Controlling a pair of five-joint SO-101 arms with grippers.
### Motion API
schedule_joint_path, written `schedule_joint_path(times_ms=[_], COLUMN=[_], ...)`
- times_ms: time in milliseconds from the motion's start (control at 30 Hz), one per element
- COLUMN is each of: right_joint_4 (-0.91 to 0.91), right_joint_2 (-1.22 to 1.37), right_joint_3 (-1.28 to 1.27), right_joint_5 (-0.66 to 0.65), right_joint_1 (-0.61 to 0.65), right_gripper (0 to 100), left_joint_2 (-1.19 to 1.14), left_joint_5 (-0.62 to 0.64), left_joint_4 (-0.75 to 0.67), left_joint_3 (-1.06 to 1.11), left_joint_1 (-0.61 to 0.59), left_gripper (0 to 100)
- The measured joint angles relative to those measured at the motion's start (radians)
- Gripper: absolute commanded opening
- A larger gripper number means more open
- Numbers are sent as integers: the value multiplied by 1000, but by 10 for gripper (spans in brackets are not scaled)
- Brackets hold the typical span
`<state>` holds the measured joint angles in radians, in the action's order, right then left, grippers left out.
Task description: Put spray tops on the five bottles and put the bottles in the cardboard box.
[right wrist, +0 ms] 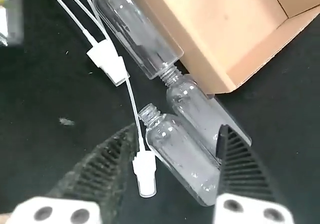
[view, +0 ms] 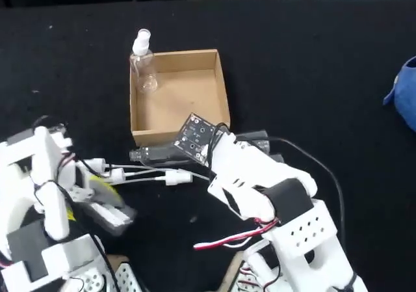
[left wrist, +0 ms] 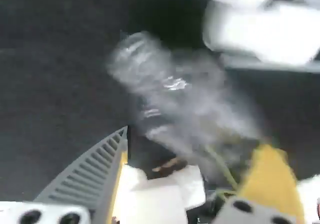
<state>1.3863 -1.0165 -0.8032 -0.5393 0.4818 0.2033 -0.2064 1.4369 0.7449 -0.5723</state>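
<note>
The cardboard box (view: 218, 87) stands open mid-table. A clear bottle with a white spray top (view: 142, 59) stands upright at its far left corner. Three uncapped clear bottles lie against the box's front wall (right wrist: 210, 44): one along the wall (right wrist: 135, 29), one behind it (right wrist: 200, 109), and one (right wrist: 175, 149) below my open right gripper (right wrist: 176, 134). Loose spray tops (view: 177, 176) with long tubes lie beside them; one (right wrist: 144, 171) rests by that bottle. A blurred clear bottle (left wrist: 170, 99) is right in front of my left gripper (left wrist: 192, 144), which is at the front left (view: 104, 198).
The table is covered in black cloth (view: 312, 64). A blue object (view: 406, 100) sits at the right edge. My right arm (view: 273, 188) with red and white cables (view: 227, 240) hangs over the area in front of the box. Bare cloth lies to the right of the box.
</note>
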Motion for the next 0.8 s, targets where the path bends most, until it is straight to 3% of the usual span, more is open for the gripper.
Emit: schedule_joint_path(times_ms=[333, 567, 800], right_joint_4=[0, 0, 0], right_joint_2=[0, 0, 0], right_joint_3=[0, 0, 0], right_joint_5=[0, 2, 2], right_joint_1=[0, 0, 0], right_gripper=[230, 230, 230], left_joint_2=[-18, -21, -23], left_joint_5=[-178, -488, -571], left_joint_4=[-55, -279, -365], left_joint_3=[-91, -167, -167], left_joint_1=[-160, -365, -423], left_gripper=[101, 105, 276])
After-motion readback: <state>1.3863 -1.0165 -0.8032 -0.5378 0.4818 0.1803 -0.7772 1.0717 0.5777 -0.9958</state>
